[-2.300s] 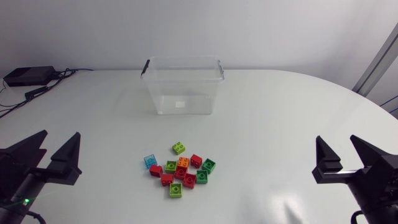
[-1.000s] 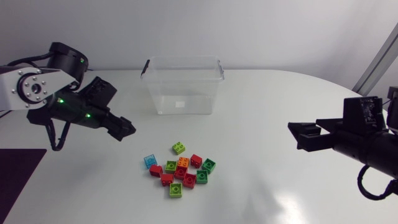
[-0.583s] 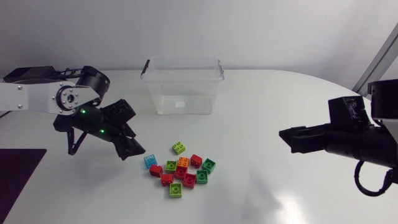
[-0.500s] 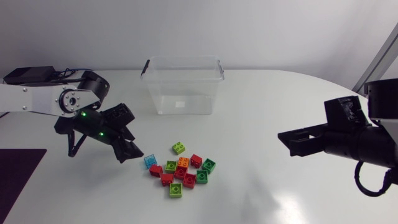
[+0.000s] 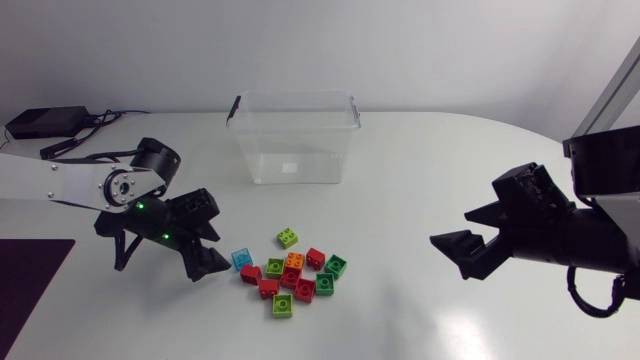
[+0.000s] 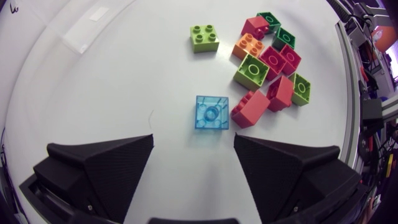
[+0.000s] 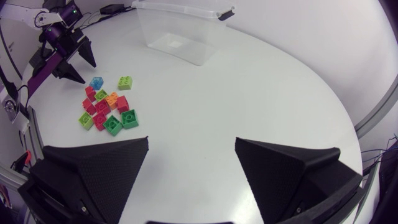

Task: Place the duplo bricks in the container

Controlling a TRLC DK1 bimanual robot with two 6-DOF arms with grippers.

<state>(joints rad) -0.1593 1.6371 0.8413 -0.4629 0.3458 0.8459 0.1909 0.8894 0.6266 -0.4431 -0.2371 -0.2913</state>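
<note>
Your left end effector is released: its two matte black wedge fingers are spread wide and touch nothing. The translucent blue brick lies on the white bench just ahead of the gap between them.

The left wrist view gives you the surfaces most closely. The blue brick shows a round ring at its centre, and a red brick sits just beside its corner. The lime brick lies apart from the others with four round studs up. The rest of the cluster is glossy red, green and orange squares packed close together, some studs up and some showing a hollow ring.

The head view shows you the container, a clear, boxy plastic tub with dark clips at its rim. It stands beyond the bricks, and every brick lies on the bench outside it.

Your right end effector is also released, fingers apart over bare bench and well apart from the bricks. Its wrist view takes in cluster, container and left arm together.
</note>
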